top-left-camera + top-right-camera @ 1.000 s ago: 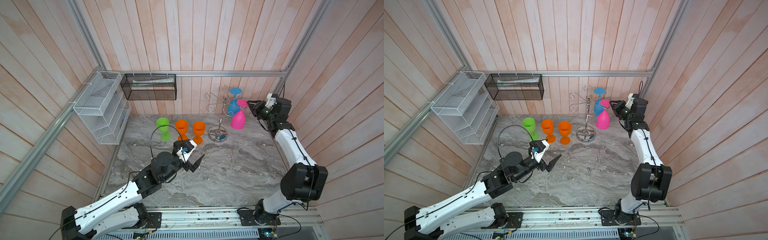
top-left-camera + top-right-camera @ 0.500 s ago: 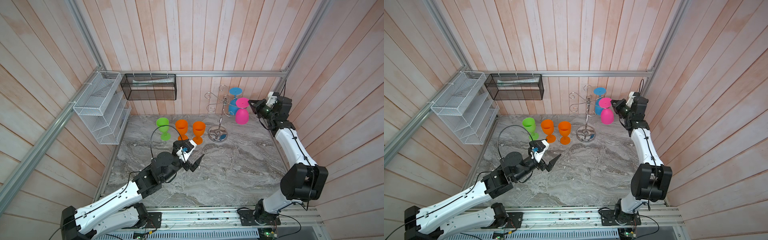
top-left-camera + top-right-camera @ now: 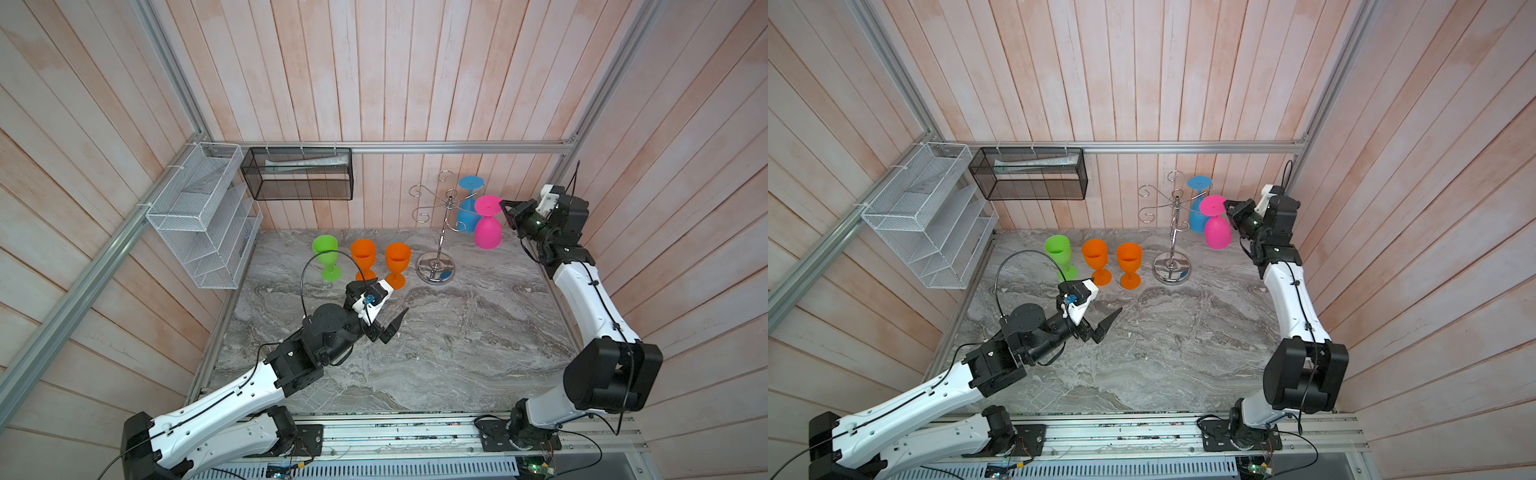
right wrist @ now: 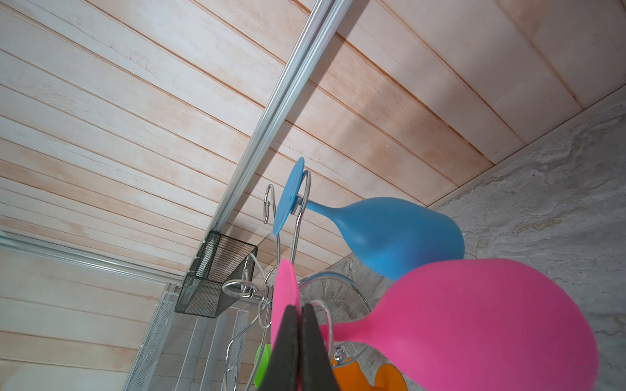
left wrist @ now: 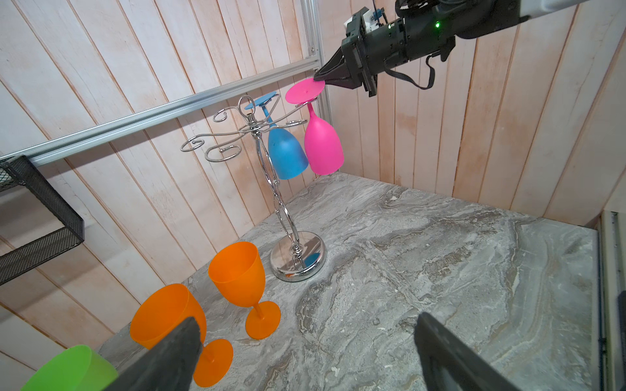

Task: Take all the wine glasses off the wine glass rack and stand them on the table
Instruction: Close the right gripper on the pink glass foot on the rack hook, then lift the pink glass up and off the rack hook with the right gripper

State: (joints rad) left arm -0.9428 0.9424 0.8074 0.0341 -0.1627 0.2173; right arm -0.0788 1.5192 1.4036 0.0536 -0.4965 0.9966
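On the rack [image 5: 298, 259], pink wine glass [image 5: 321, 145]

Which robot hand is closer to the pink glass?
Right. The right gripper, shut, touches the pink glass at its foot; the left gripper hangs open by the orange glasses, well away.

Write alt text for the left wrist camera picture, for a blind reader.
The right gripper is shut on the foot of a pink wine glass hanging upside down from the wine glass rack, next to a blue glass. Two orange glasses and a green glass stand upright on the marble table, with the open left gripper in the foreground.
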